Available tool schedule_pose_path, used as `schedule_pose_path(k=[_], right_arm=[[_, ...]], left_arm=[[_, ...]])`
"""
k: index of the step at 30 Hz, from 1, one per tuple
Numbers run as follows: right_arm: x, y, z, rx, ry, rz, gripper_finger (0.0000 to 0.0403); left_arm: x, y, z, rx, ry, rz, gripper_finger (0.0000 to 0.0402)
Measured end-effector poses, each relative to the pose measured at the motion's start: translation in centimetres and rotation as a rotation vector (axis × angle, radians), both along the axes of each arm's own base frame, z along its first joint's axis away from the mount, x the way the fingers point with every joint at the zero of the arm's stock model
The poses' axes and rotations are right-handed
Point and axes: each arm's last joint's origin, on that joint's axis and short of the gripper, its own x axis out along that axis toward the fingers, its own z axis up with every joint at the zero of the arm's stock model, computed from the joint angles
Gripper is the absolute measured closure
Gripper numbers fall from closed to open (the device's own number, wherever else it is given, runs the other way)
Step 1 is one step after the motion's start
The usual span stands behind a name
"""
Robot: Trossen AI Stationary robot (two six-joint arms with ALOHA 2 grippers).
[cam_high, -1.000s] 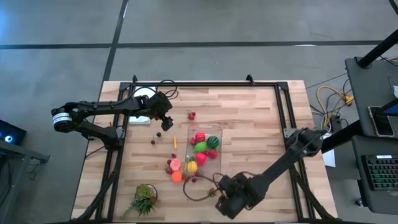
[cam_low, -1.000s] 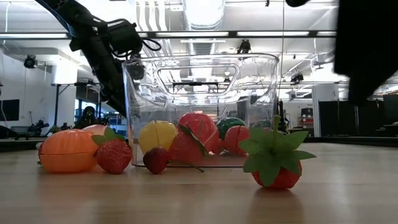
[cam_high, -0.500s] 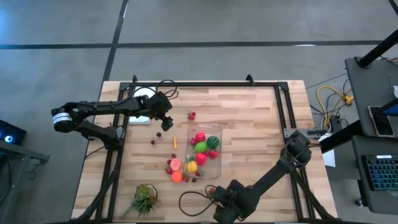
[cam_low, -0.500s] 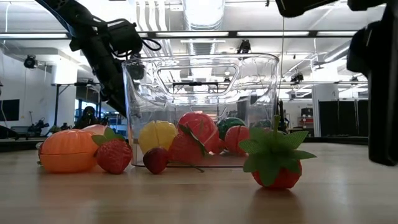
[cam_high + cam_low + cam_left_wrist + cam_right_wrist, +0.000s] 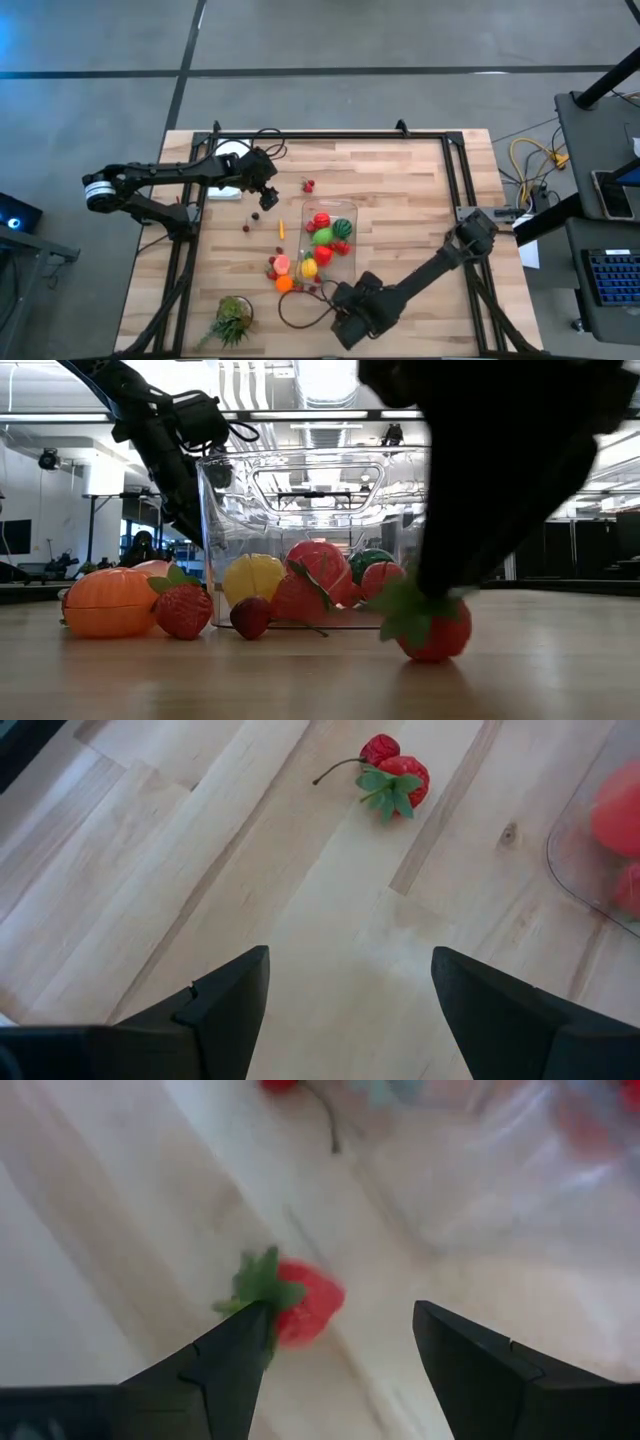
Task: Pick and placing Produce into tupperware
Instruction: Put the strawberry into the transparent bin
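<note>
Wooden counter (image 5: pixel 400 190) is carrying everything, black frame rails along its edges. Two dark arms are reaching in: left arm from the counter's left edge, right arm from the right edge down toward the near middle.

Clear tupperware (image 5: pixel 330 243) is sitting mid-counter, long side running front to back. Inside it, several produce pieces are lying: a red one, a green one, a dark green-red one, a yellow one partly at the near end. In the low view its walls (image 5: pixel 320 500) are showing yellow, red and green pieces at the bottom.

Leafy green tuft (image 5: pixel 232 320) is lying at the near-left corner, well apart from the container.

Right gripper (image 5: pixel 335 305) is hovering low just beside the near end of the tupperware, jaws partly spread and holding nothing. A red strawberry (image 5: pixel 305 1308) with green leaves is lying on the counter between its fingers, close against one finger; contact cannot be told. In the low view the same strawberry (image 5: pixel 430 632) is sitting under the dark arm, in front of the container.

Left gripper (image 5: pixel 268 196) is waiting near the far-left, jaws partly spread, empty. Ahead of it a small red strawberry with a stemmed cherry (image 5: pixel 395 775) is lying, well apart from its fingers.

Loose produce left of the container: orange piece (image 5: pixel 108 603), strawberry (image 5: pixel 183 610), small dark red piece (image 5: pixel 250 617), a pink piece (image 5: pixel 283 263), tiny red bits farther left.
</note>
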Motion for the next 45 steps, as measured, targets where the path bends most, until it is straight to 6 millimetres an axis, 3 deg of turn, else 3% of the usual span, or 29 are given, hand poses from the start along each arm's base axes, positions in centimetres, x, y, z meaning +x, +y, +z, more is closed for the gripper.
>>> schedule_pose_path(k=[12, 34, 45], right_arm=[[1.0, -0.6, 0.1, 0.073, -0.018, -0.037, 0.0161], [0.7, 1.6, 0.8, 0.579, -0.125, -0.965, 0.0161], [0.8, 0.1, 1.3, 0.484, -0.105, -0.948, 0.0161]], left_arm=[[0.0, 0.0, 0.0, 0.000, 0.000, 0.000, 0.0136], [-0.1, 0.0, -0.1, -0.009, 0.006, 0.009, 0.0136], [0.0, -0.2, -0.1, -0.088, -0.031, 0.051, 0.0136]])
